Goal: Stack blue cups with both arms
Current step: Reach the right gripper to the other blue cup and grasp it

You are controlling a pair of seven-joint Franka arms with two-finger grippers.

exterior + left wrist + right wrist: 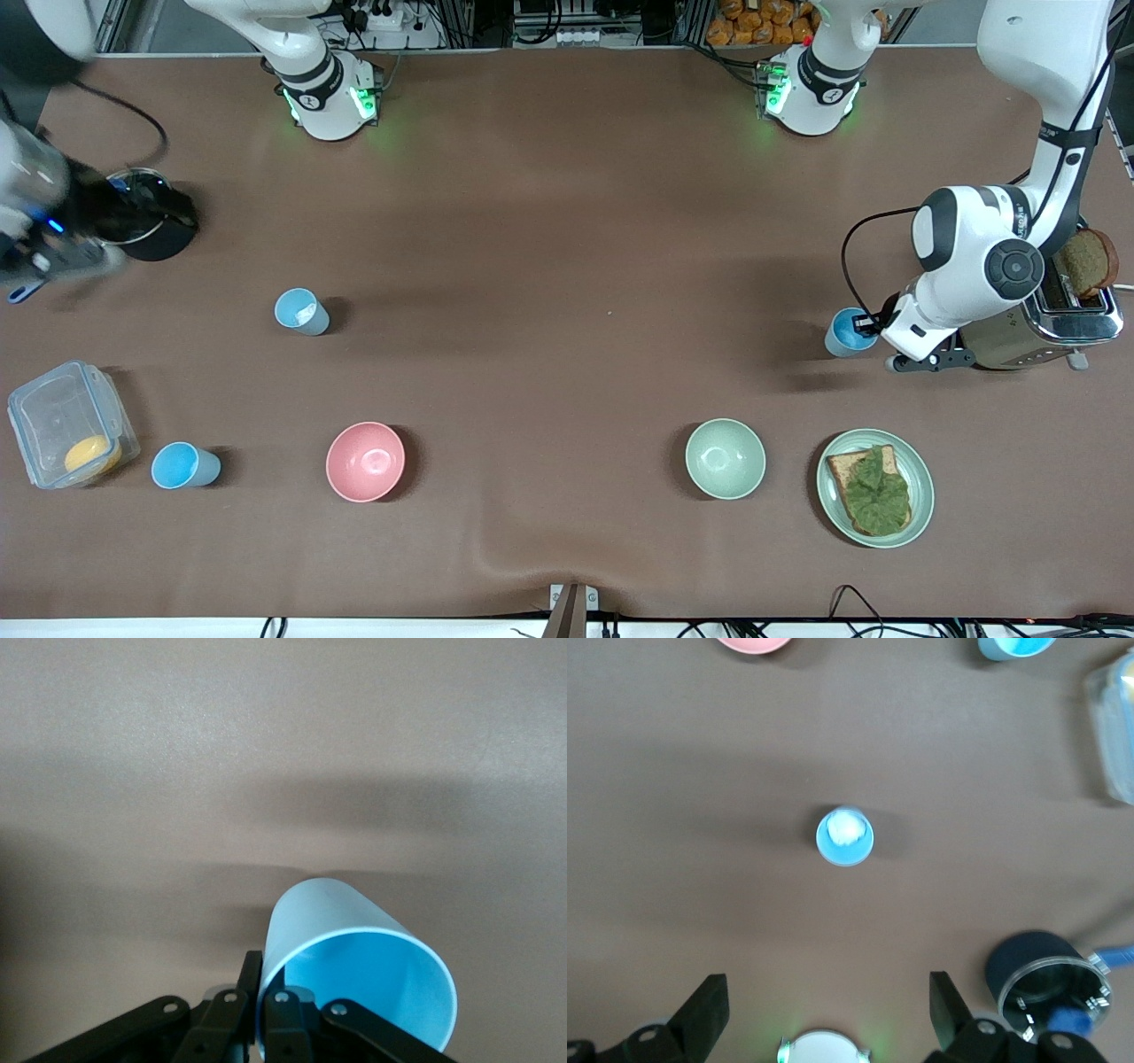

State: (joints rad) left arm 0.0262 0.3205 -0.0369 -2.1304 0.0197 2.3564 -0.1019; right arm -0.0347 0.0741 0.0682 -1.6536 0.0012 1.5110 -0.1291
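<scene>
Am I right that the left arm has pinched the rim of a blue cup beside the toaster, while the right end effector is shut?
Not quite. The left end effector does pinch the blue cup's rim beside the toaster, but the right end effector is open, its fingers spread wide in the right wrist view.

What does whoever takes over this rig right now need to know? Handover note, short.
Left pincer: shut on the rim of a blue cup beside the toaster at the left arm's end; whether it is lifted, I can't tell.
Right pincer: open, high over the table's right-arm end, above the saucepan.
Second blue cup stands alone, something white inside.
Third blue cup stands beside the clear container, nearer the front camera.
Done: one cup gripped. Left: all stacking.
</scene>
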